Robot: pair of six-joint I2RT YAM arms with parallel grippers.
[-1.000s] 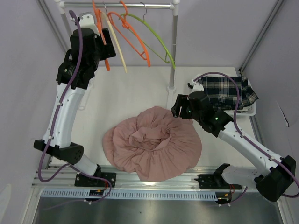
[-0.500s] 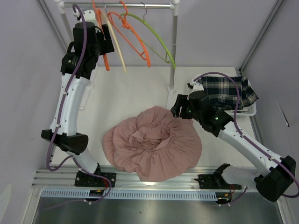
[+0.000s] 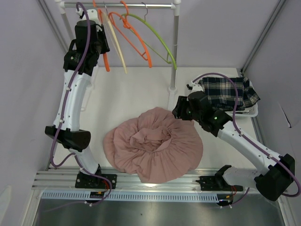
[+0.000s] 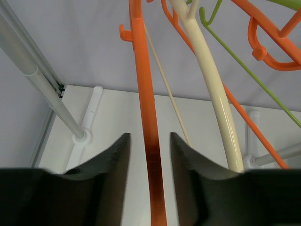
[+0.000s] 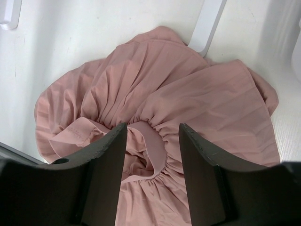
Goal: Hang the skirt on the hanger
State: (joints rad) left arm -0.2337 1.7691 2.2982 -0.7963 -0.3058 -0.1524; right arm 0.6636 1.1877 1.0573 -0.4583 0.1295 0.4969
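Hanging not begun yet: pink gathered fabric skirt (image 3: 155, 146) lies crumpled approx. 5 o'clock from orange plastic hanger (image 4: 143, 70). Left gripper (image 4: 149, 137) straddles the hanger arm w/ jaws narrow, no pinch seen. Right gripper (image 5: 153, 129), at the skirt's 1 o'clock, is wide & empty over the waistband (image 5: 150, 141).

four hangers hang on one rail (image 3: 141, 6): two orange hangers (image 4: 146, 117), one cream hanger (image 4: 214, 94), one green hanger (image 3: 174, 61). below the rail, on the tabletop, lie two garments: one pink skirt (image 3: 155, 143) and one plaid cloth (image 3: 225, 92). two robot arms.
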